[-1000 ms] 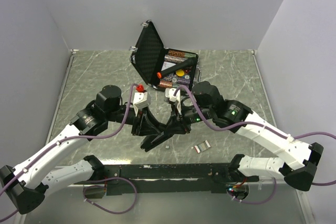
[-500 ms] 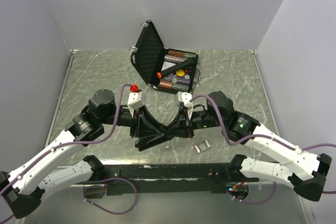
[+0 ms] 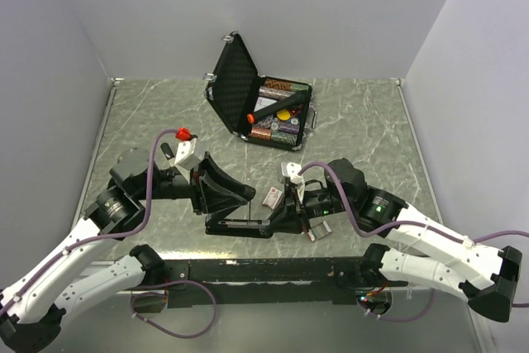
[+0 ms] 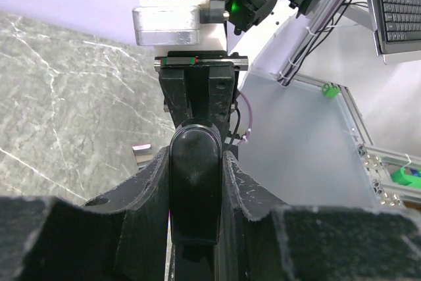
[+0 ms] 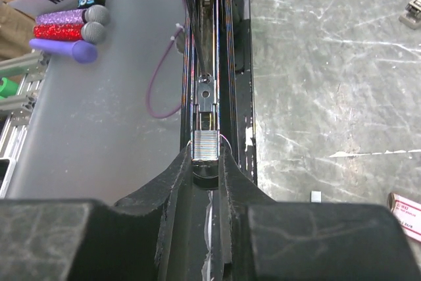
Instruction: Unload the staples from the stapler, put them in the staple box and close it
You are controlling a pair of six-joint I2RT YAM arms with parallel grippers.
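You are holding one stapler (image 3: 235,223) with two grippers: the left gripper (image 4: 196,162) is squeezing its black end, the right gripper (image 5: 204,156) is squeezing its open rail.

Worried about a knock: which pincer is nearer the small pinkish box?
Right. The right pincer grips the stapler just on the robot's side of the box; the left pincer holds the stapler's raised top, farther off to the left.
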